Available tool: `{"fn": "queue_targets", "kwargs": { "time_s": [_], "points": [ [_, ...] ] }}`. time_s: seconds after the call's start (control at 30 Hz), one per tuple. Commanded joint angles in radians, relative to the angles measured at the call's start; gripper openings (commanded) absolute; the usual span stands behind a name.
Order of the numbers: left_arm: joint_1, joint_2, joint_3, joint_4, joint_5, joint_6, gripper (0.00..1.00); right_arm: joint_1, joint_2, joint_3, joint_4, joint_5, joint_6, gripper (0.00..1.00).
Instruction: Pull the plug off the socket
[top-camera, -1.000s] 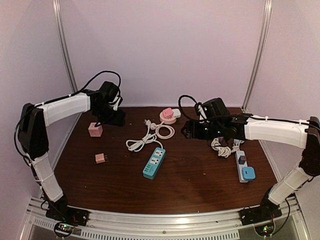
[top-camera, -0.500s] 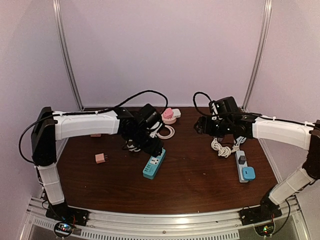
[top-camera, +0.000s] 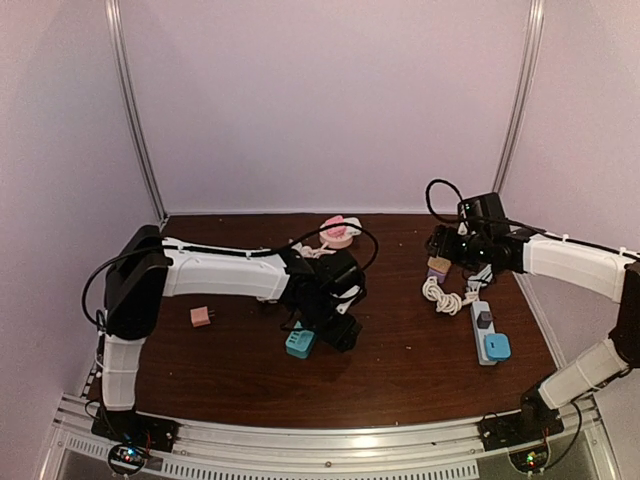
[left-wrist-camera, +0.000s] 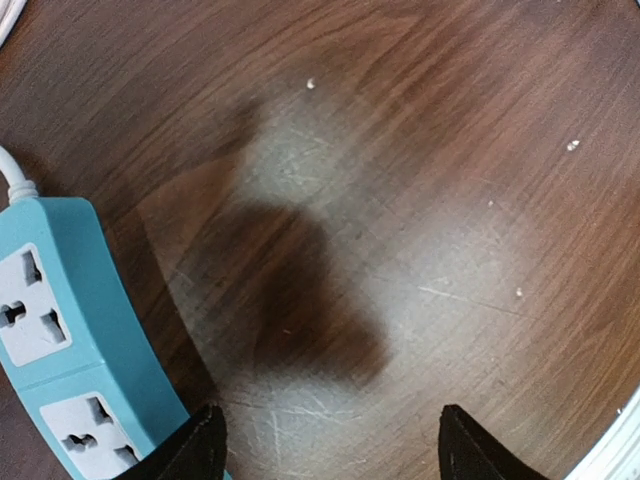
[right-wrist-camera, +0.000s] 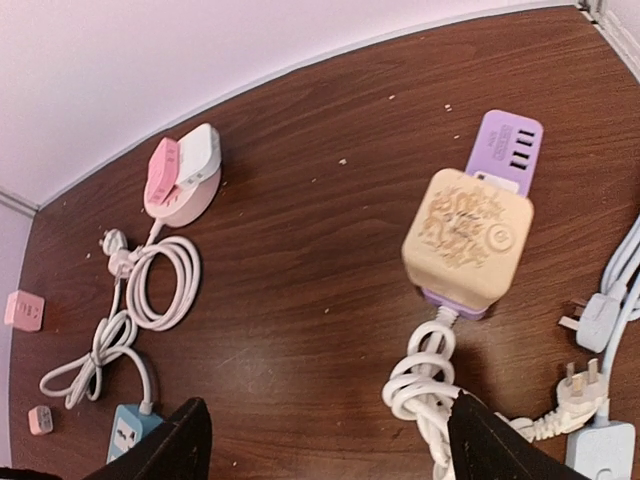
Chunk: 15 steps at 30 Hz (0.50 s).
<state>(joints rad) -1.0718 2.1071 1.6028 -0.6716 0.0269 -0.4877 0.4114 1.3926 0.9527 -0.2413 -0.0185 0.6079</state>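
A teal power strip (left-wrist-camera: 62, 345) with no plug in it lies at the left of the left wrist view. My left gripper (left-wrist-camera: 330, 455) hangs open over bare wood just to the right of the strip (top-camera: 299, 343). A beige cube plug (right-wrist-camera: 467, 237) sits in a purple socket (right-wrist-camera: 503, 146), with a knotted white cable (right-wrist-camera: 428, 384) below it. My right gripper (right-wrist-camera: 335, 445) is open, raised near that cable and holding nothing. At the back, a white plug (right-wrist-camera: 201, 151) sits in a pink round socket (right-wrist-camera: 172, 190). In the top view my left gripper (top-camera: 343, 330) is mid-table and my right gripper (top-camera: 438, 243) is near the beige plug (top-camera: 437, 266).
A grey power strip (top-camera: 482, 322) with a blue plug (top-camera: 496, 347) lies at the right. A small pink plug (top-camera: 201, 316) lies at the left. A white cord coil (right-wrist-camera: 155, 285) and a pink cube (right-wrist-camera: 22, 310) show in the right wrist view.
My left arm swung from the back left down to the middle, over the teal strip. My right arm drew back to the right, toward the beige plug.
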Motion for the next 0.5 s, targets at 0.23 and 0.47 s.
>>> {"fn": "queue_targets", "kwargs": {
  "time_s": [0.23,0.47],
  "points": [
    [0.082,0.018,-0.062,0.038,-0.094,-0.053,0.75,-0.141,0.193,0.212,-0.067,0.167,-0.086,0.96],
    [0.16,-0.033,-0.159,0.066,-0.118,-0.051,0.75,-0.141,0.351,0.342,-0.154,0.223,-0.09,0.99]
  ]
}}
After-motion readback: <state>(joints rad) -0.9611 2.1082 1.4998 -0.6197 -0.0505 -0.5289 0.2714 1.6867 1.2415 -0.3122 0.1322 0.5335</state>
